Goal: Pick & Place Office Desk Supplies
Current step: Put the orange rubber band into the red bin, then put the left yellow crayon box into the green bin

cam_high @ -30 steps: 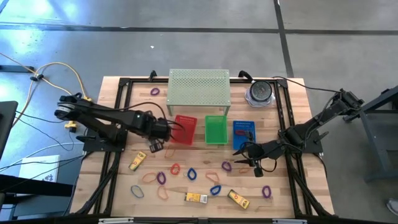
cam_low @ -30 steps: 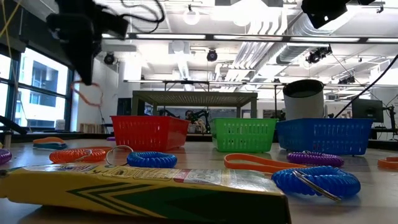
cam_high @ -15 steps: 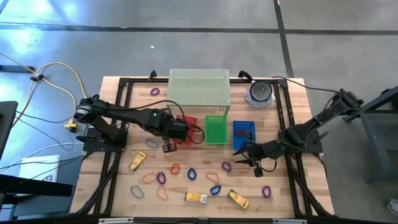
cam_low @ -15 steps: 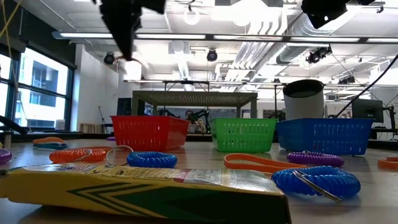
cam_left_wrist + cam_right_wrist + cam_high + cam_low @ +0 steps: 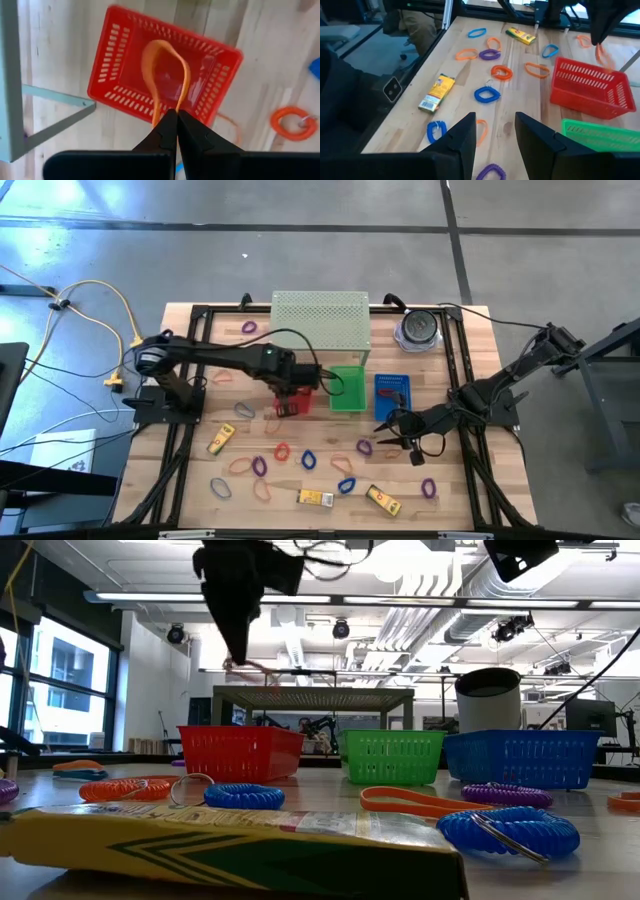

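- Left tool (image 5: 176,131) is pinched together on an orange rubber-band loop (image 5: 162,70); you can see the loop dangling from its tips directly above the red basket (image 5: 120,60), clear of the basket's floor
- Seen from above, your left tool (image 5: 290,402) hangs over the red basket (image 5: 298,392), with the arm reaching across from the bench's left side
- From bench height, the same tool (image 5: 238,635) sits high above the red basket (image 5: 240,752), and a thin bit of the orange loop (image 5: 245,667) shows just below its tips
- Right tool (image 5: 398,432) waits well above the bench (image 5: 460,500), on the far side of the green basket (image 5: 347,390) from the red basket, just in front of the blue one; its fingers (image 5: 465,135) stand apart with nothing between them
- Green basket sits just beside the red basket, and the blue basket lies beyond the green one
- Loose loops in red, orange, blue and purple lie scattered on the bench in front of the red basket, for example a blue loop (image 5: 486,93) and an orange loop (image 5: 502,72)
- Yellow boxes lie among them: one (image 5: 221,439) in front of the red basket toward the left arm's side, two more (image 5: 315,498) (image 5: 383,500) nearer the bench's front edge
- Behind the red basket stands a pale perforated shelf (image 5: 320,320), and a round grey container (image 5: 418,328) stands well off beyond the blue basket
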### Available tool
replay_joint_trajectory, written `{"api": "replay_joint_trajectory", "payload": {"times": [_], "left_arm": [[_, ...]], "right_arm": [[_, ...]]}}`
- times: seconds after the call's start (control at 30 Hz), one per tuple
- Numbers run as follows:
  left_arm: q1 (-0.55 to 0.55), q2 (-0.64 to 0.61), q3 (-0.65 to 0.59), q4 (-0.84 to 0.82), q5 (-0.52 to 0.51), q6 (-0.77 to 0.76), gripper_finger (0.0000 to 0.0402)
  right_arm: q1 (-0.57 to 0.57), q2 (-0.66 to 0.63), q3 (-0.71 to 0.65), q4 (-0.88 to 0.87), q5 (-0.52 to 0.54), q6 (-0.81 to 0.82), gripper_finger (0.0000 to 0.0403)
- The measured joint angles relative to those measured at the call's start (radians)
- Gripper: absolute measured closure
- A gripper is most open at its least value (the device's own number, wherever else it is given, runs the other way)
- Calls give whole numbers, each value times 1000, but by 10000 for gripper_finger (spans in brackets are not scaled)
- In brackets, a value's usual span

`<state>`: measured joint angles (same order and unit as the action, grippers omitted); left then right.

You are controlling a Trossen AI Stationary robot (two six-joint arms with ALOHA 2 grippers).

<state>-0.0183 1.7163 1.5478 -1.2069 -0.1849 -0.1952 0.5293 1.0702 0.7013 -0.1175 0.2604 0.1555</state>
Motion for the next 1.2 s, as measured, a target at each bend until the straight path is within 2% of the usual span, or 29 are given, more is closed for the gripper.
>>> {"api": "replay_joint_trajectory", "payload": {"times": [0.1,0.27,0.73,0.9,1.2], "left_arm": [[24,25,-1,22,1,22,401],[62,67,-2,25,59,34,401],[106,90,-47,72,104,15,397],[110,116,-48,71,112,14,364],[104,126,-38,46,104,-6,270]], "right_arm": [[1,0,0,-6,-2,0,279],[1,0,0,-6,-3,5,279],[1,0,0,-6,0,-10,279],[1,0,0,-6,-1,-14,279],[1,0,0,-7,-1,-11,279]]}}
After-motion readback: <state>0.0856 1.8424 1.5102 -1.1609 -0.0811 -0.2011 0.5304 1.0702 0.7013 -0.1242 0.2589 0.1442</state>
